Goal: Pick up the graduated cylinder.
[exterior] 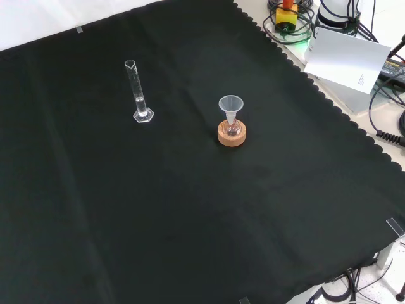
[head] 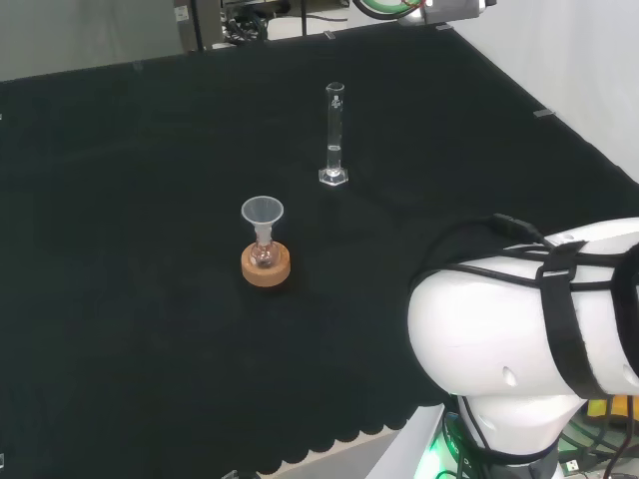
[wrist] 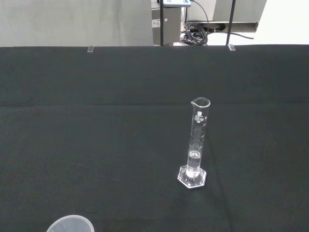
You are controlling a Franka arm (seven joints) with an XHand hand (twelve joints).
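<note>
We are watching the tall clear glass graduated cylinder [head: 334,135] standing upright on the black cloth [head: 120,249], well apart from the clear funnel on its cork ring stand [head: 265,257]. Its long axis is vertical, ahead of the wrist camera. We cannot tell the hand's state.

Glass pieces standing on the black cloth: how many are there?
2. A tall clear graduated cylinder stands left of a small clear flask with a funnel, seated on a cork ring, in the front view. Other clear ware could go unseen.
</note>
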